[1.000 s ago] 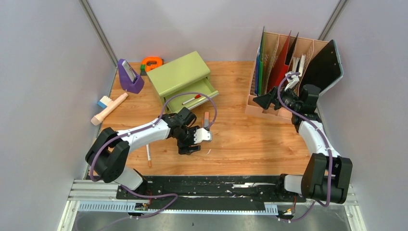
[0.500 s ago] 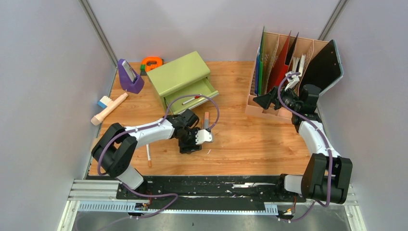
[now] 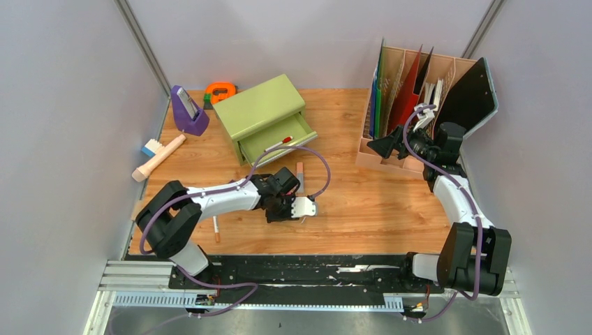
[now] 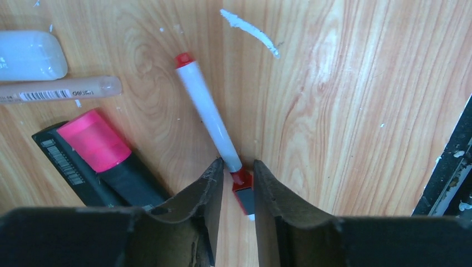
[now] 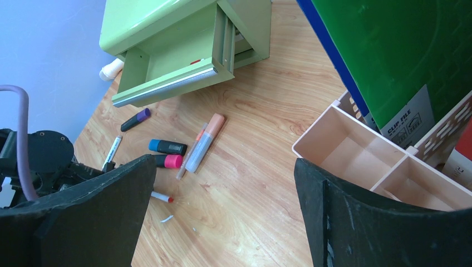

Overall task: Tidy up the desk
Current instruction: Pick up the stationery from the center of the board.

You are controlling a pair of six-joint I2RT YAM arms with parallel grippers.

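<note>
Over the last second the left arm (image 3: pixel 216 197) has stayed in front of the chest (image 3: pixel 258 108) (drawer (image 5: pixel 167 83) open) and its fingers (image 4: pixel 203 200) have drawn in. The left gripper (image 4: pixel 238 164) now straddles the back end of the marker (image 4: pixel 214 119), fingers narrowly apart, wood showing beside one: no pinch yet, I judge, though pickup looks close. The marker lies flat on the desk (image 3: pixel 377 202) before the chest, long axis slanted off the gripper's line, red tip pointing away. The right gripper (image 5: pixel 224 161) hangs wide open, well right of the chest.
</note>
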